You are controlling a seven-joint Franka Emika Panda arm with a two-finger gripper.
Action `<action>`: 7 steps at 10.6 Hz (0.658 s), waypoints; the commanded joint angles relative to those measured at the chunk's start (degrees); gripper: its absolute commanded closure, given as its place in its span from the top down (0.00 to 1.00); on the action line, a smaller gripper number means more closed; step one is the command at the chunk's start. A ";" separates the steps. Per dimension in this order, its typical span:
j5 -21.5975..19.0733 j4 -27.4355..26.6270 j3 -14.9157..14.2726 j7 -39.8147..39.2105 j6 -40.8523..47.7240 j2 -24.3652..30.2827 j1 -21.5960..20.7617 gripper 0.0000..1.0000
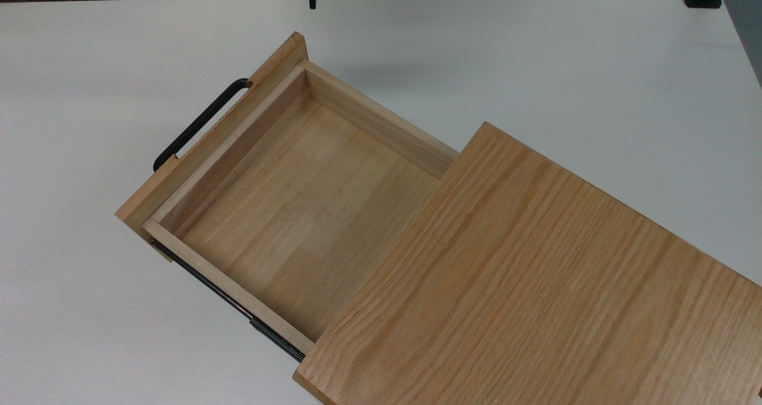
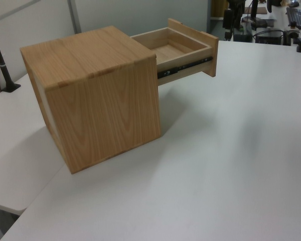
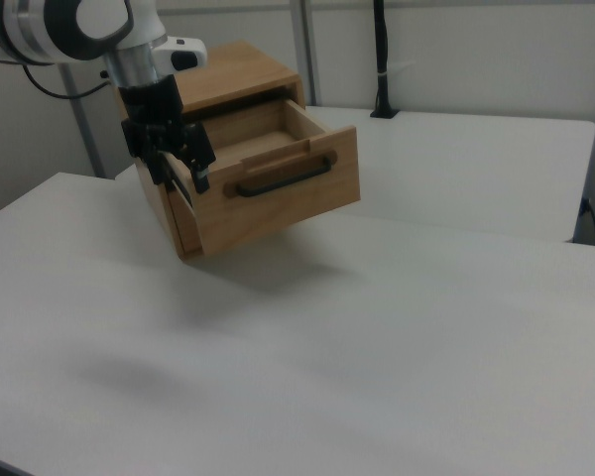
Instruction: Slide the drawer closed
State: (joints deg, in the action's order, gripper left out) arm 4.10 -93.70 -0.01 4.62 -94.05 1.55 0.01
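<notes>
- Black two-finger hand [image 3: 181, 162] on the white-and-black arm hangs in the right view, in front of the drawer's left end as the right view shows it; its fingers point down with a wide gap between them and grip nothing.
- Whether it is level with the drawer front or closer to the camera, I cannot tell.
- The shallow light-wood drawer [image 1: 297, 208] with a thick front panel is pulled well out of the oak-grain wooden case [image 2: 98, 95], its tray empty and one black side rail [image 2: 184, 66] exposed.
- The case stands on the white worktop [image 1: 536, 53], turned at an angle to its edges.
- A thin black bar handle [image 3: 283, 174] runs across the front panel.
- To do this step well, I judge the hand should meet the front panel flat, near its middle, and push straight along the rails.
- An off-centre or skewed push could turn the whole case on the smooth worktop instead of sliding the drawer home.
</notes>
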 commanded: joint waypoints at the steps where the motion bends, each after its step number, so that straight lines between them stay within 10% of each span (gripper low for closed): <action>1: -0.06 -1.22 0.45 -1.11 -1.31 1.09 0.70 1.00; 7: -3.38 0.53 -3.23 -25.68 -1.57 -0.57 3.94 1.00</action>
State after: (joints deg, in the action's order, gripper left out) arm 3.79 -93.51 -0.60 -10.36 -94.06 1.55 2.70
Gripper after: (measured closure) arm 0.000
